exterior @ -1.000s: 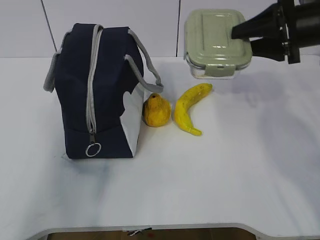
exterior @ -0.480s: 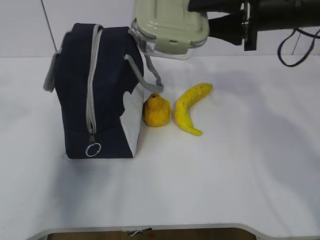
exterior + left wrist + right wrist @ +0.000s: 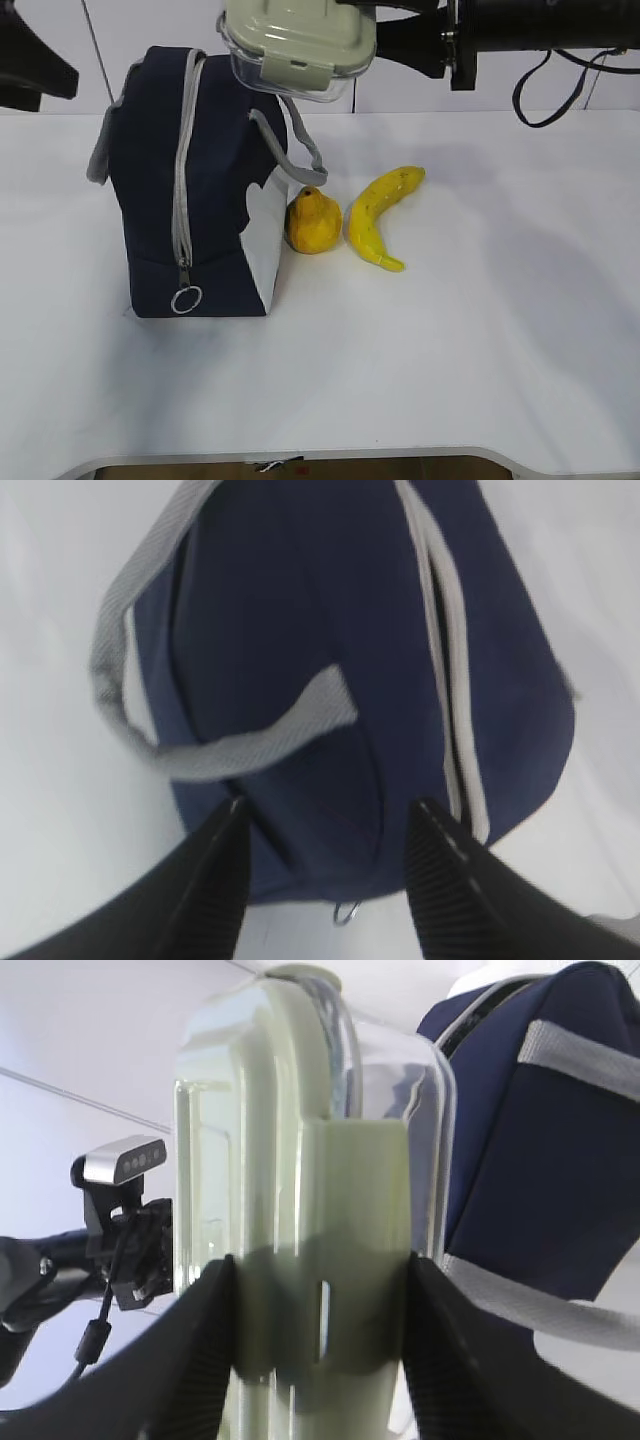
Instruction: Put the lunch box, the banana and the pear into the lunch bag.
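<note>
I count one clear glass lunch box with a sage-green lid, pinched in my right gripper's jaws above one zipped navy fabric lunch bag. One yellow-orange pear and one curved yellow banana lie on the white desk. My left gripper's jaws are spread.

Surfaces: cloth, plastic, glass, fruit skin, matt table.

Lunch bag: navy woven fabric, matt, with grey ribbed webbing handles and a small shiny metal ring pull; lower side panel smooth white. Lunch box: clear glossy glass body under a pale sage plastic lid, satin finish (soft highlights on the clip). Banana: smooth yellow skin, slight sheen. Pear: duller, faintly mottled yellow-orange skin. Table: plain white, matt. Right gripper fingers: black, finely ribbed pads, as on the left gripper.
</note>
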`<move>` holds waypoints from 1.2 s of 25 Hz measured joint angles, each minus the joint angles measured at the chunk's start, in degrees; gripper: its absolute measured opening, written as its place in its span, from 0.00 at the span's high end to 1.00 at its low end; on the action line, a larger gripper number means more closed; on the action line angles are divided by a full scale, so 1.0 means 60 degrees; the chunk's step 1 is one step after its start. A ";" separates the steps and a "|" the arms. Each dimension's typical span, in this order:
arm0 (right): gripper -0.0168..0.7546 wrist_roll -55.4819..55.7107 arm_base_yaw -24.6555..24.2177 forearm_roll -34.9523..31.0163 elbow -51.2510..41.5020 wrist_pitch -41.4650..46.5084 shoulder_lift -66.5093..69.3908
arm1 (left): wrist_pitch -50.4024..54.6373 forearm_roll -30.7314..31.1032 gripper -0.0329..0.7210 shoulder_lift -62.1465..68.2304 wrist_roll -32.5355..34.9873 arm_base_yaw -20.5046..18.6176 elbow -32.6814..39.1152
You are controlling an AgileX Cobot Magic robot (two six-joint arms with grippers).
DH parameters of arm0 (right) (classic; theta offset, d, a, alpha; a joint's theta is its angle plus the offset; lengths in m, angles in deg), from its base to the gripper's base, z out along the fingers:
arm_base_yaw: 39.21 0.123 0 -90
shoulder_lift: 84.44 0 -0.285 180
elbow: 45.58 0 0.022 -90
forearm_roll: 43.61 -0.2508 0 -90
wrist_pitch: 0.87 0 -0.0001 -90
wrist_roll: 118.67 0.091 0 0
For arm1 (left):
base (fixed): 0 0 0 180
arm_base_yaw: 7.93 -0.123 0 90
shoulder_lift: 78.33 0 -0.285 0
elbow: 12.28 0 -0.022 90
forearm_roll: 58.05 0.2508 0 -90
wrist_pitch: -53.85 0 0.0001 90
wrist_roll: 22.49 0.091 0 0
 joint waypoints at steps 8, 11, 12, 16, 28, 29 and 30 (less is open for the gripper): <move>0.47 -0.0268 0.0306 -0.0492 0.0000 -0.0544 0.0000 | 0.0662 -0.0757 0.45 0.1798 0.0538 0.0122 -0.1635; 0.47 -0.0551 0.0521 -0.0805 0.0000 -0.0777 0.0000 | 0.0681 -0.0777 0.45 0.2303 0.0595 0.0334 -0.1980; 0.47 -0.0667 0.0565 -0.0852 0.0000 -0.0855 0.0000 | 0.0681 -0.0777 0.45 0.2427 0.0595 0.0407 -0.2051; 0.47 -0.0891 0.0820 -0.0916 0.0000 -0.1020 0.0000 | 0.0524 -0.0640 0.45 0.2895 0.0597 0.0508 -0.2092; 0.47 -0.0995 0.0854 -0.0978 -0.0014 -0.1289 0.0040 | 0.0865 -0.0638 0.93 0.2988 0.0652 0.0508 -0.2260; 0.47 -0.0995 0.0854 -0.0978 -0.0014 -0.1308 0.0040 | 0.0933 -0.0769 0.93 0.2988 0.0694 0.0508 -0.2307; 0.47 -0.0995 0.0854 -0.0978 -0.0014 -0.1320 0.0040 | 0.1026 -0.0888 0.93 0.2988 0.0743 0.0508 -0.2377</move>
